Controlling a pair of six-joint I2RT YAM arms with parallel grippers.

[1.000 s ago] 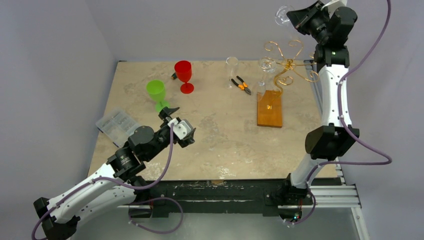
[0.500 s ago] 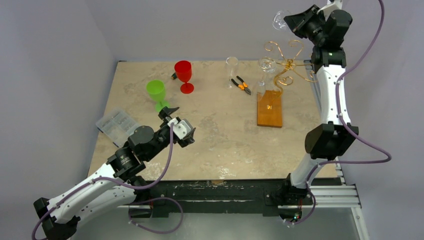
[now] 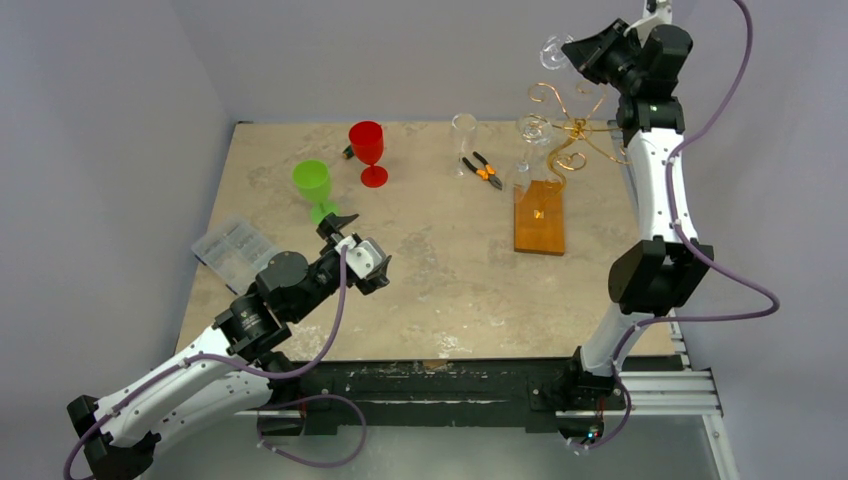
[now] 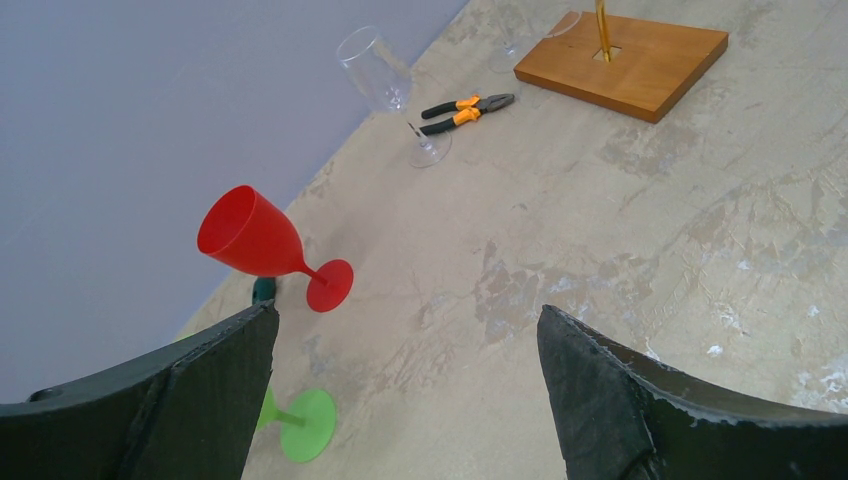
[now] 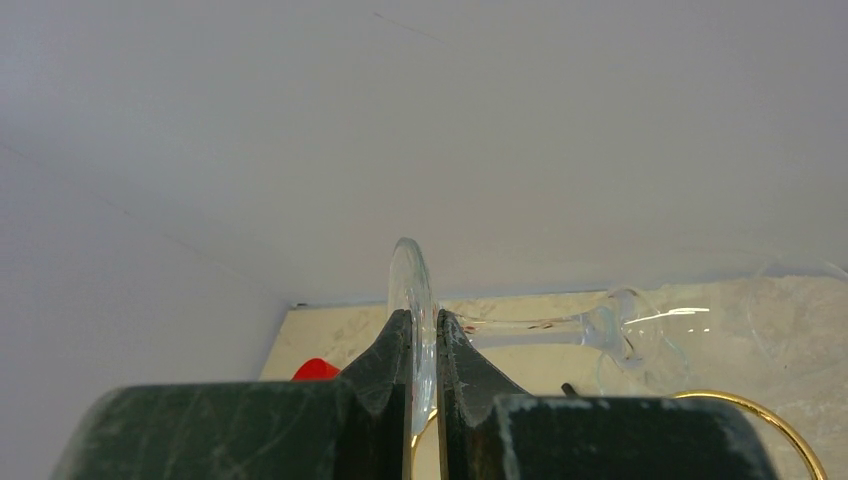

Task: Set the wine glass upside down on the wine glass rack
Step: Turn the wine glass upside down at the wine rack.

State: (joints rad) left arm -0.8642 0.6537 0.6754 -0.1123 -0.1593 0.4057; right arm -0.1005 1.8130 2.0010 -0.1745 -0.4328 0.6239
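The right fingers (image 5: 380, 375) pinch the clear foot of the wine glass (image 5: 560, 325), which lies sideways in the air. It is high at the far right, above the wine glass rack (image 3: 572, 132). The left fingers (image 4: 190, 400) stand wide with nothing between them, over the near-left worktop (image 4: 620, 250), near a green goblet (image 4: 252, 235).

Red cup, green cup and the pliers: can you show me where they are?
red cup (image 3: 367, 137), top view, on its bowl
green cup (image 3: 312, 179), top view, on its bowl
pliers (image 3: 486, 173), top view, on the orange handles
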